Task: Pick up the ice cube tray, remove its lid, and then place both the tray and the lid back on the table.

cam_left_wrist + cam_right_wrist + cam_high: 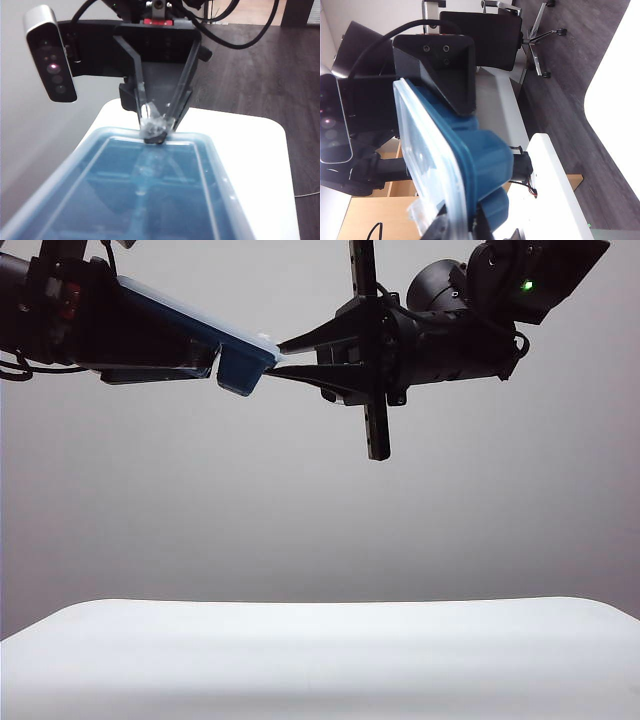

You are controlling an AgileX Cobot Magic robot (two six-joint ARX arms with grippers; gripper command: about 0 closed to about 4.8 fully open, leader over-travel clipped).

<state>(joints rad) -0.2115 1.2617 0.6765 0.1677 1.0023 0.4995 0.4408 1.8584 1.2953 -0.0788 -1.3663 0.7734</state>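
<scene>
1. High above the table (pixel 320 650), the ice cube tray (pixel 240 368) is held in mid-air, well clear of the white top, with the lid (pixel 190 306) still seated on it.
2. Left gripper (pixel 205 358): seen at the upper left of the exterior view, clamped on the tray from that side. One finger (pixel 445 70) is laid against the tray's blue underside; the opposite finger cannot be made out. The jaws are taken to be closed on the tray.
3. Right gripper (pixel 280 352): reached in from the right, jaws pressed nearly together, pinching the lid's small tab at the tray's right-hand end. The tips (pixel 155 127) are seen nipped on the lid's edge in the left wrist view.
4. Step judged in hand: the left gripper has just closed on the tray, and the right is about to let go. Pick-up is done; nothing has been set back down.
5. Next move, as judged: the right gripper is to open and back off to the right, the lid left on, while the tray is kept steady by the left gripper. A slipped pinch on the thin tab is the likely fault.
6. Tray look: dark blue plastic, tilted down toward the right, compartments bulging beneath. Lid: thin, whitish-clear, rounded corners, blue showing through.
</scene>
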